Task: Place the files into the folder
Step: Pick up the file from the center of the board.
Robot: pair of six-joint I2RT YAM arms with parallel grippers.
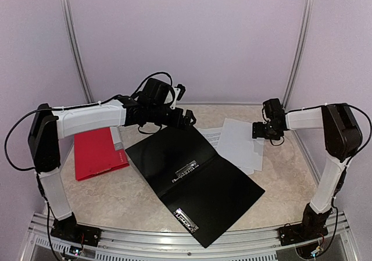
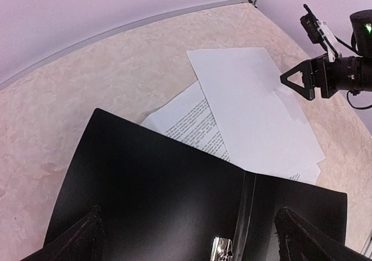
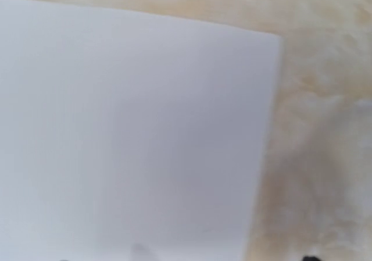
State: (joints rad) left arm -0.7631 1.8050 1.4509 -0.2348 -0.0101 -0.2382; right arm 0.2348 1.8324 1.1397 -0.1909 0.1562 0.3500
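Could crease or merely skid the files (image 1: 239,143), lying flat on the worktop (image 1: 116,197) just beyond the folder (image 1: 224,191) with one printed sheet tucked under its edge, when pinching thin paper with the spread-open right hand (image 1: 258,131).

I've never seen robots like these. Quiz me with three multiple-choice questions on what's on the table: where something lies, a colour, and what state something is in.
1. The black folder is: A shut; B standing on edge; C lying open.
2. The second folder, at the left, is: A red; B blue; C green.
3. The white sheets lie: A inside the black folder; B on the table beside it; C on the second folder.

Answers: 1 C, both covers are spread flat. 2 A, it is plainly red. 3 B, they rest on the tabletop at the black folder's far right edge, one partly tucked beneath.
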